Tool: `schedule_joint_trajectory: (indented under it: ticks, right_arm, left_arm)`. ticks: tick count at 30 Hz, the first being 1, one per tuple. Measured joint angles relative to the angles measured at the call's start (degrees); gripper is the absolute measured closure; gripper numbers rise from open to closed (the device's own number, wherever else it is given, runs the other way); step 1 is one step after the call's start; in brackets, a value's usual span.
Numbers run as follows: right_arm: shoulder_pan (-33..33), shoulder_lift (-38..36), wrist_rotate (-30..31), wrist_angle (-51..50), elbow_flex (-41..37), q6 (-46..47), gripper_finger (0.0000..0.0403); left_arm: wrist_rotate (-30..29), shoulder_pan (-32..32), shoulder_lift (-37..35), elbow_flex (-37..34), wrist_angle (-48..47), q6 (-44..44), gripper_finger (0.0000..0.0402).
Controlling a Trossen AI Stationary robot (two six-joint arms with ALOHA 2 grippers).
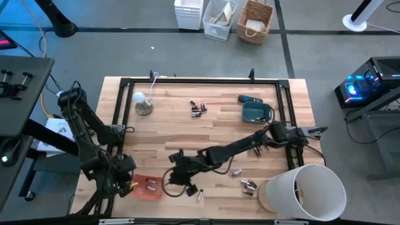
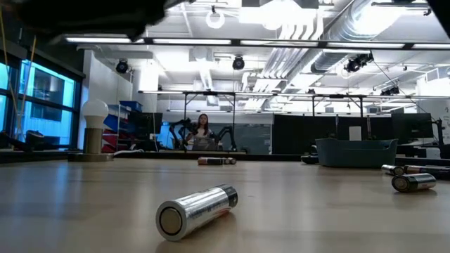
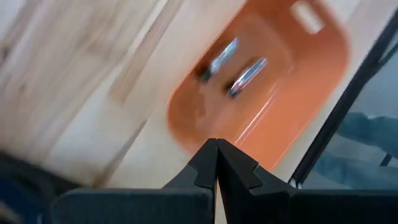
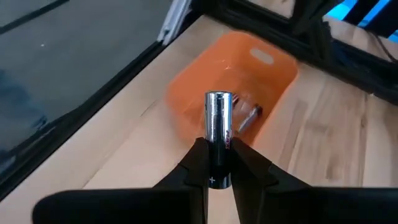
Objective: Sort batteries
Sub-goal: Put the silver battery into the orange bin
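An orange tray (image 1: 147, 187) sits near the table's near left corner with two batteries (image 3: 239, 65) lying in it. My right gripper (image 1: 170, 181) (image 4: 217, 149) reaches across from the right, just right of the tray (image 4: 205, 74), shut on a silvery battery (image 4: 218, 118). My left gripper (image 1: 129, 183) (image 3: 216, 163) is shut and empty, hovering by the tray's left side (image 3: 273, 87). Loose batteries lie near the far middle (image 1: 199, 109), near the bucket (image 1: 247, 185), and one right of the tray (image 1: 199, 194) (image 2: 197, 209). My right gripper pinches the battery between its two fingers at the dark end (image 4: 216, 163). The battery lies along the fingers, and its silvery end (image 4: 219, 99) sticks out past the tips toward the tray. The fingers slant down from the table's right. The battery looks lifted clear over the tray's edge.
A white bucket (image 1: 306, 194) stands at the near right corner. A dark teal bin (image 1: 256, 113) (image 2: 355, 151) and a dark blue remote-like bar (image 1: 250, 99) lie far right. A bulb lamp (image 1: 142, 103) (image 2: 95, 130) stands far left. A black frame (image 1: 200, 81) borders the table.
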Motion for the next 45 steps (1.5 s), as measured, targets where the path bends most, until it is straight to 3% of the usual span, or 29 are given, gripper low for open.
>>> schedule_joint_trajectory:
  ticks: [8, 12, 17, 21, 27, 31, 40, 45]
  right_arm:
    - [-0.82, 11.63, -1.17, 0.21, 16.57, 3.02, 0.0368]
    - [-0.98, 15.84, -1.74, -1.91, 21.85, 3.52, 0.0368]
    - [-0.95, 16.83, -1.8, -1.74, 22.84, 5.81, 0.036]
    - [-0.96, 16.8, -0.04, -3.62, 22.61, 8.91, 0.0287]
    - [-1.17, 15.67, 0.43, -5.36, 24.58, 8.09, 0.0201]
    - [-1.14, 13.33, 0.82, -9.28, 24.55, 6.7, 0.0195]
    - [-1.68, 7.59, 0.6, -27.61, 24.55, 0.49, 0.0226]
    - [-1.72, 7.11, -5.01, -38.82, 24.46, 1.25, 0.0234]
  left_arm:
    - [12.93, -0.17, 0.08, 0.0, -7.47, -7.83, 0.0401]
    - [14.95, -0.33, 0.08, 0.0, -7.53, -9.84, 0.0401]
    - [14.73, -0.37, 0.94, -0.78, -0.57, -10.24, 0.0401]
    - [14.76, -0.37, 3.87, -2.93, 8.56, -10.2, 0.0401]
    - [13.04, -0.37, 8.28, -2.97, 12.38, -9.37, 0.0401]
    - [12.48, -0.28, 9.81, -2.97, 16.52, -9.74, 0.0401]
    - [5.88, 1.19, 12.09, -2.97, 20.28, -8.16, 0.0401]
    - [4.46, 3.93, 12.46, -2.99, 17.17, -4.17, 0.0401]
